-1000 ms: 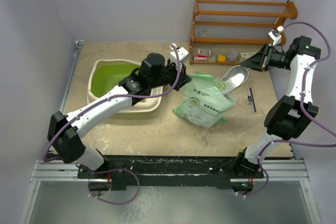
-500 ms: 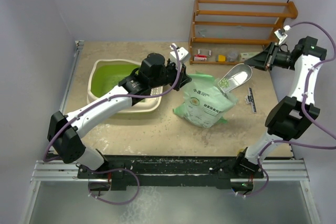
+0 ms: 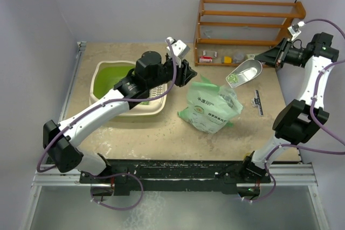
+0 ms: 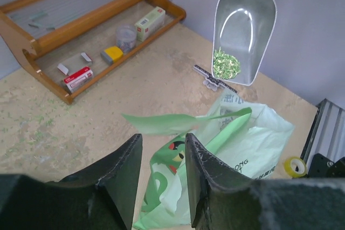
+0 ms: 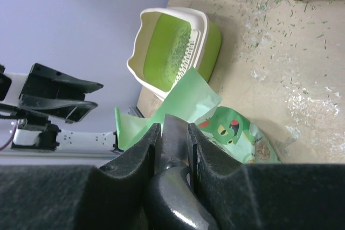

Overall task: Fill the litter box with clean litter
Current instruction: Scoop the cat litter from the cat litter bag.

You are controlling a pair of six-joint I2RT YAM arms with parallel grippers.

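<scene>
The cream litter box [image 3: 139, 110] with its lime-green inside stands at the left; its rim also shows in the right wrist view [image 5: 144, 30]. A pale green printed bag [image 3: 211, 105] slumps mid-table with its mouth agape. My left gripper [image 3: 188, 74] hovers open just left of the bag's top flap [image 4: 161, 123], nothing between its fingers [image 4: 123, 179]. My right gripper [image 5: 173, 133] is shut on the handle of a metal scoop [image 3: 247, 72]. The scoop hangs above and right of the bag. A small heap of green litter [image 4: 226, 64] lies in its bowl.
A wooden shelf rack [image 3: 245, 25] with small boxes stands against the back wall, close behind the scoop. A small black tool [image 3: 257, 102] lies right of the bag. Stray pellets dot the tabletop [image 5: 280, 52]. Walls close in on the left and right.
My left gripper let go of the bag's edge, opened and drew up and back. My right gripper lifted the scoop up and right, out of the bag's mouth, with litter in it.
</scene>
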